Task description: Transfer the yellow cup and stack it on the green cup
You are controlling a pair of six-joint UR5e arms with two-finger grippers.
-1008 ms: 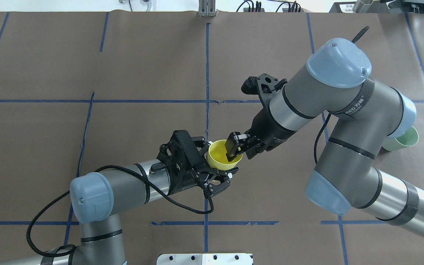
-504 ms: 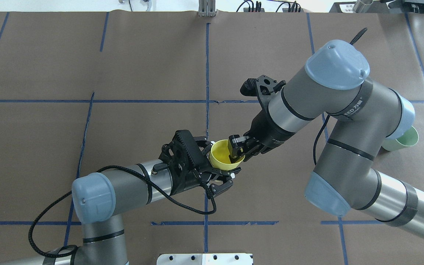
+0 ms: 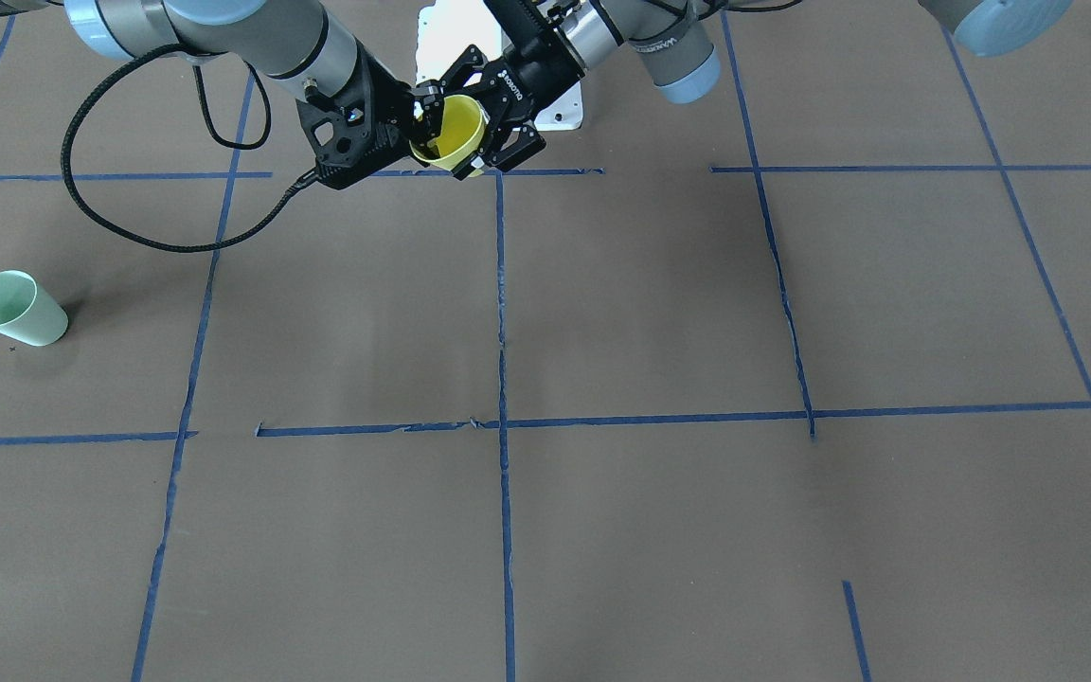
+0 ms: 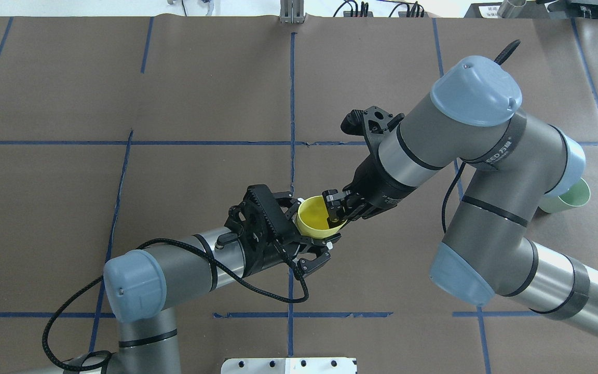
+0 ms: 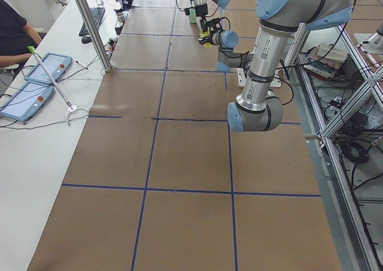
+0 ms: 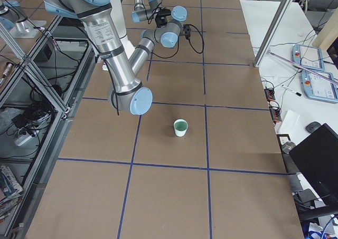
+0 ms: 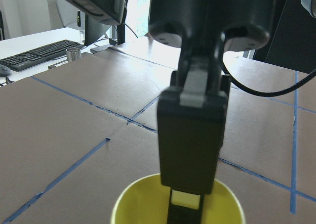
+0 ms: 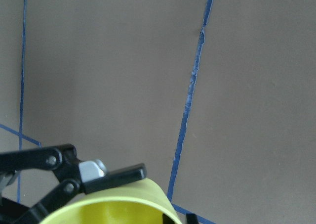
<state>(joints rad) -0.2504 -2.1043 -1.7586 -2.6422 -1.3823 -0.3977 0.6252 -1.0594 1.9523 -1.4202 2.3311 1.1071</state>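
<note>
Brown paper covers your table (image 4: 70, 78), matte and faintly creased, ruled into large squares by blue tape lines (image 4: 292, 104); near the middle line sits the yellow cup (image 4: 313, 218), caught between the two grippers. You see a small tapered tumbler of smooth, plain, glossy plastic, bright yellow inside and out, wider at the rim; its mouth tilts up toward the right arm. Your left gripper (image 4: 312, 223) has its black, linked fingers clamped on the cup's outer wall, one on each side; your right gripper (image 4: 336, 210) straddles the rim, one flat black finger dipping inside the cup; you cannot tell whether its jaws are pressing the wall or merely close to it. The green cup (image 3: 15, 308), pale mint and of the same tapered shape, stands mouth up on the paper at the robot's right, well apart from both grippers.
</note>
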